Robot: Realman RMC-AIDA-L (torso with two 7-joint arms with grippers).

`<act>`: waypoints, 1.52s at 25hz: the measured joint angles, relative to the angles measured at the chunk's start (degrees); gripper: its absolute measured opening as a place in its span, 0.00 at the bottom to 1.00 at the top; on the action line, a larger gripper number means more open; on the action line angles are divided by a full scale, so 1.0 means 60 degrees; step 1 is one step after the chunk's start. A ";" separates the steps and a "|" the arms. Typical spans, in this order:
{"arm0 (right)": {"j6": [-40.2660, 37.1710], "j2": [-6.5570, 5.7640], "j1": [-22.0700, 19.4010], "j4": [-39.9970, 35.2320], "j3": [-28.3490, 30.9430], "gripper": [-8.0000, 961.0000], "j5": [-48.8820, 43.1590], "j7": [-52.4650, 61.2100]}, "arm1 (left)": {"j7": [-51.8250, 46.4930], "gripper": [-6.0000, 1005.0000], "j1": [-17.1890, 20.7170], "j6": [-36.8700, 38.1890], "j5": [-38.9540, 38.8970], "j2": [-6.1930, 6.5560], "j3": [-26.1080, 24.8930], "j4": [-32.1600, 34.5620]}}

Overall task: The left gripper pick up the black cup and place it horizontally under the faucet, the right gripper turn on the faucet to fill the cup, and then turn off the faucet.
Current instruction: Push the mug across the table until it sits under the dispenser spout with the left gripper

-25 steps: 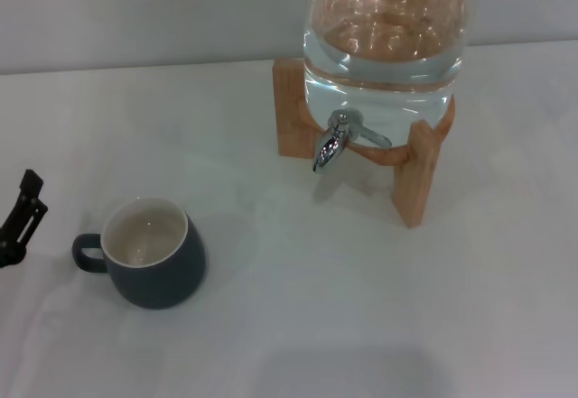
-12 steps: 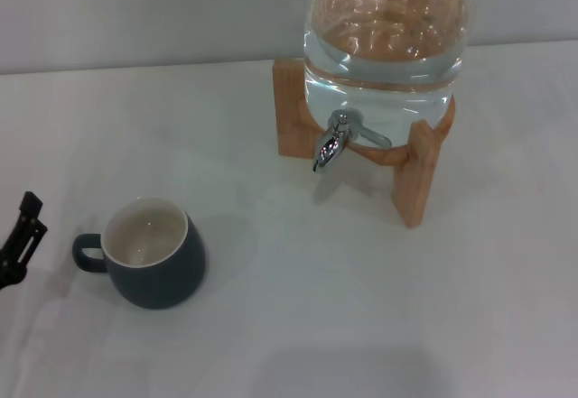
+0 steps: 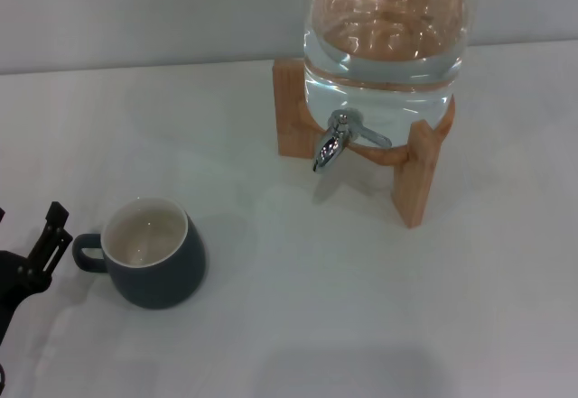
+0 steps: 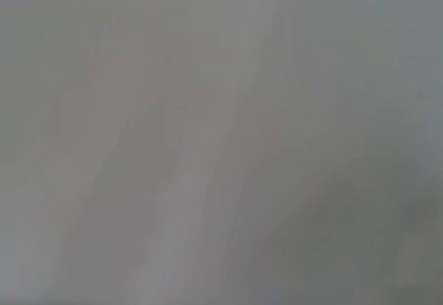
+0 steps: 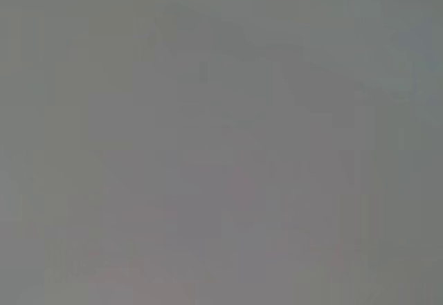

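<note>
**Left gripper beside the cup handle, faucet unattended**

The black cup (image 3: 153, 254) is seen standing upright on the white table (image 3: 298, 308), in the near-left part of the head view, with its cream inside facing up and nothing visible in it. Its small loop handle (image 3: 86, 252) is turned toward the robot's left. The left gripper (image 3: 41, 254) is found at the left edge of the same view, just beside that handle; one black finger (image 3: 52, 234) is shown rising at a tilt next to the loop, and whether it touches the loop cannot be told. Only part of the gripper is in view, but it is open; the cup is not seen to be lifted or gripped.

The faucet (image 3: 332, 142) is set well apart from the cup, toward the far right, fixed low on the clear glass jar (image 3: 386, 37). Its spout is pointed down and toward the camera, and its lever is laid out toward the right. The jar is partly filled with water and is carried on a wooden stand (image 3: 417, 172). Nothing is placed under the spout.

The right gripper is not shown in the head view. Nothing but a blank grey field is given by either wrist view.
</note>
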 joint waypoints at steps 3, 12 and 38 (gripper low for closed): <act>0.0003 -0.0017 0.0003 0.0000 0.0001 0.88 0.0000 0.0000 | 0.0000 0.86 0.0006 -0.0008 -0.0002 0.0000 -0.0031 -0.0003; -0.0002 -0.0012 0.0005 -0.0017 0.0000 0.88 0.0000 0.0001 | 0.0000 0.86 0.0000 -0.0104 -0.0003 0.0018 -0.0029 0.0046; -0.0008 -0.0019 0.0035 -0.0045 0.0000 0.88 0.0031 0.0003 | 0.0000 0.86 0.0747 -0.0517 -0.0089 0.0087 -0.0037 0.0202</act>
